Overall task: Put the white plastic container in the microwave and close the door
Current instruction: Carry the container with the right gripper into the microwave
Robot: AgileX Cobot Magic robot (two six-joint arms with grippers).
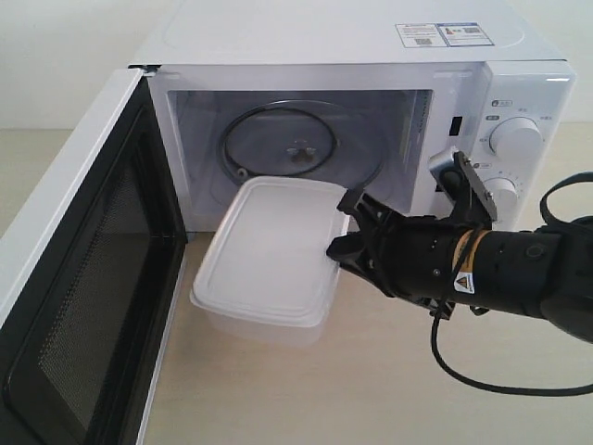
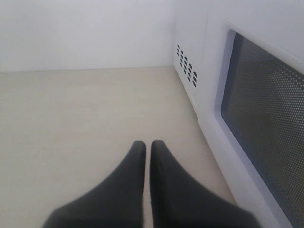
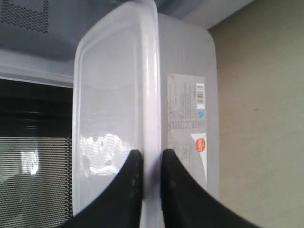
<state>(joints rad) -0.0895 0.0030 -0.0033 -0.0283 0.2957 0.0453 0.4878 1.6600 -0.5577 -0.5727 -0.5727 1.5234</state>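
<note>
Pinching white plastic container's [image 1: 269, 246] rim with right gripper [image 3: 152, 153] at microwave [image 1: 371, 37] mouth; label sticker [image 3: 187, 118] shown by wrist only; left gripper [image 2: 147, 142] closed, empty.

- Top of microwave [image 1: 306, 37], upper right of exterior view: two stickers [image 1: 445, 35], print too small to read.
- Dial [image 1: 516, 137] markings: illegible.
- Side of white plastic container [image 3: 187, 57]: label [image 3: 186, 109] with barcode and fine print, unreadable.
- Right arm [image 1: 519, 264]: warning-triangle sticker [image 1: 462, 282].
</note>
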